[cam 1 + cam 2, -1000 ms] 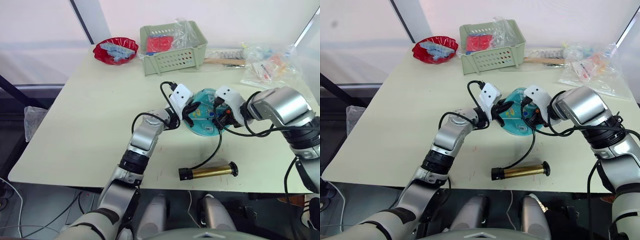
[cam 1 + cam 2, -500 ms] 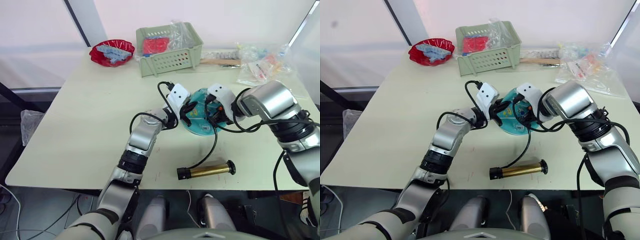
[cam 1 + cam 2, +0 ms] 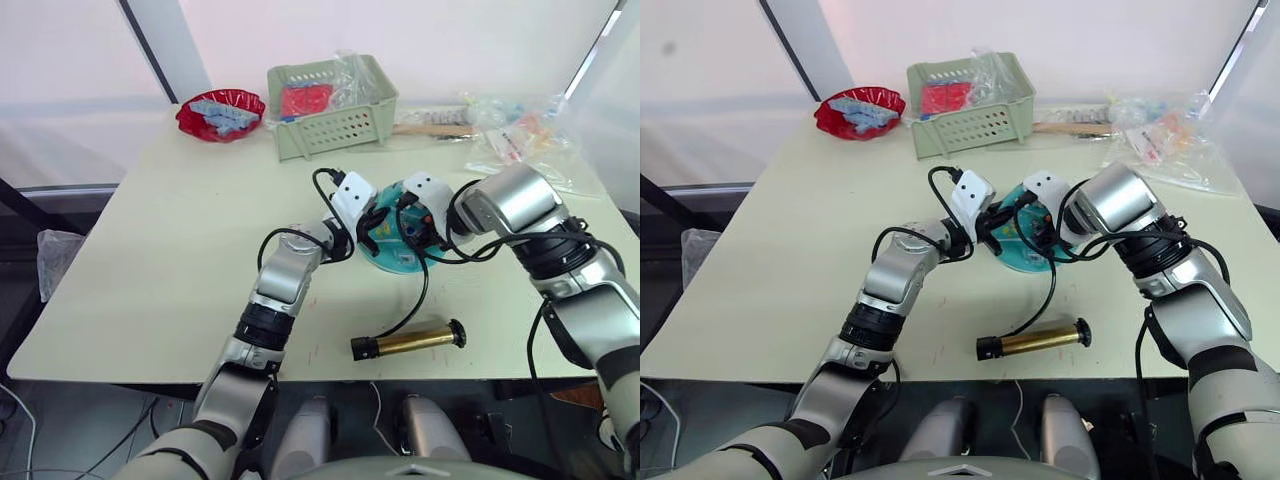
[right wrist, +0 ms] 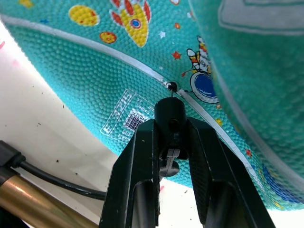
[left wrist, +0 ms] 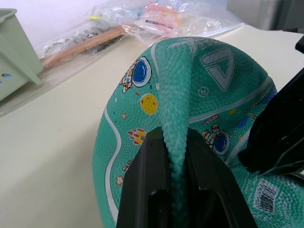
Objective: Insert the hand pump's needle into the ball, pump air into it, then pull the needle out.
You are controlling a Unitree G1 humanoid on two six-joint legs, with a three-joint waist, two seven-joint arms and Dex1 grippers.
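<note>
The teal ball (image 3: 393, 243), limp and creased, lies mid-table. My left gripper (image 5: 173, 138) is shut on a raised fold of the ball (image 5: 156, 85) from its left side. On the other side, my right gripper (image 4: 170, 127) is shut on the black fitting (image 4: 170, 114) of the needle (image 4: 171, 95). The needle's tip meets the valve hole in the ball (image 4: 142, 61); how deep it sits cannot be told. The bronze hand pump (image 3: 410, 342) lies near the front edge. Its black hose (image 3: 421, 295) curves up to the ball.
At the back stand a green basket (image 3: 335, 115), a red bowl (image 3: 222, 108) with blue pieces, a wooden stick (image 3: 430, 128) and clear plastic bags (image 3: 512, 140). The table's front edge (image 3: 330, 380) runs just in front of the pump.
The camera has shifted a little. My right gripper with the needle has drawn in over the ball, closer to the left gripper. The pump lies as before.
</note>
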